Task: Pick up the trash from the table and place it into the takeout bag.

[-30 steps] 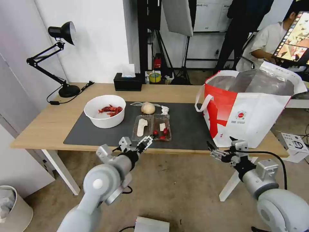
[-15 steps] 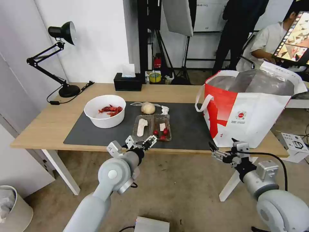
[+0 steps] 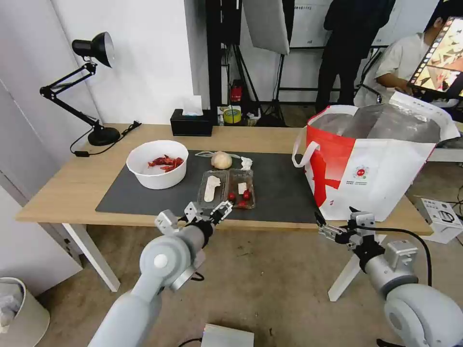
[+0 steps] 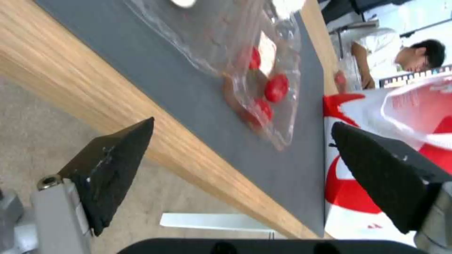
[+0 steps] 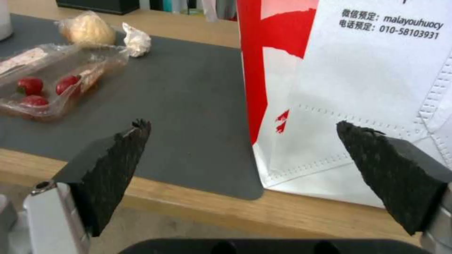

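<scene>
Since a second ago the left arm has swung slightly, and its elbow now sits lower left of centre in the head view; the left gripper (image 3: 218, 212) remains at the near table edge, just below the clamshell tray, with its jaws spread apart and nothing between them. The right gripper (image 3: 327, 231), in the lower right of the head view, has barely shifted; it hovers off the table's front edge, below the takeout bag's near corner, jaws also wide open and empty.

The table (image 3: 62, 185) is a long light-wood top crossing the middle of the frame, with a dark grey mat (image 3: 279, 193) over its centre. The clear plastic clamshell tray (image 3: 226, 189) lies at the centre of the frame on the mat, holding red and white scraps. Just above it sit a beige round lump in clear wrap (image 3: 221, 160) and, to its right, a crumpled white tissue (image 3: 247, 163). Left of the tray stands a white bowl (image 3: 156, 164) with red shells inside. The takeout bag (image 3: 381, 164), a large white-and-red tote with silver lining, stands upright on the table at the right of the frame, mouth open.

In the left wrist view the tray (image 4: 245, 67) appears beyond the open fingers (image 4: 113, 165). In the right wrist view the bag (image 5: 358, 81) stands on the mat's edge.

A black desk lamp (image 3: 91, 82) occupies the upper left, and a black tissue box (image 3: 191, 123) sits at the table's far edge.
</scene>
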Robot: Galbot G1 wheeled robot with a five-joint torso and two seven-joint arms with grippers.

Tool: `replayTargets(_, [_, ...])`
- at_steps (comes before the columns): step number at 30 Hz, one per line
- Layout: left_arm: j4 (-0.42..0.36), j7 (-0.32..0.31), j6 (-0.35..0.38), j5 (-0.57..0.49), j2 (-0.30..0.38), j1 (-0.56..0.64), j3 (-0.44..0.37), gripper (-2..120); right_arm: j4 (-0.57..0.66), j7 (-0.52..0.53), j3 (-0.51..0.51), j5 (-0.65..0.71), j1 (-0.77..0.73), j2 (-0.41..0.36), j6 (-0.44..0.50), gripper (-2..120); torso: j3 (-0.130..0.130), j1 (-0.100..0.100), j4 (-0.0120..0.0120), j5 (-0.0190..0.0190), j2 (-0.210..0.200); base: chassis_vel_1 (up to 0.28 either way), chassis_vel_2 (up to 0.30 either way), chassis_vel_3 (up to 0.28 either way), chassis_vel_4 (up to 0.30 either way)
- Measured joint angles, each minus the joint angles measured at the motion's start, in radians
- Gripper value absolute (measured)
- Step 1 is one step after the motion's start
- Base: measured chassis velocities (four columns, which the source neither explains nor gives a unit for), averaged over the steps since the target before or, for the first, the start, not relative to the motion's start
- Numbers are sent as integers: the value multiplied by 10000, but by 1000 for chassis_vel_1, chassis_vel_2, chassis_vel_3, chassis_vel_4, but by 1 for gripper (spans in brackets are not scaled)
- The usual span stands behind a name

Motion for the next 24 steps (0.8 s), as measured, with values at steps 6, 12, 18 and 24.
replayTargets(6, [345, 10, -310, 44, -74, -318, 30, 100, 54, 10, -7, -38, -23, 94, 1, 100, 0, 0, -1, 1, -1, 0, 0, 0, 0])
replayTargets(12, [577, 20, -450, 104, -231, -585, 264, 100, 93, 15, 88, -42, -122, 73, 5, 100, 0, 0, -2, 1, 0, 0, 0, 0, 0])
replayTargets(18, [863, 22, -497, 264, -365, -763, 437, 100, 97, 24, 103, -42, -119, 82, 7, 100, 0, 0, -2, 1, -1, 0, 0, 0, 0])
replayTargets(24, [1200, 32, -525, 314, -429, -990, 537, 100, 53, 32, 100, -46, -101, 128, 8, 100, 0, 0, -2, 1, -1, 0, 0, 0, 0])
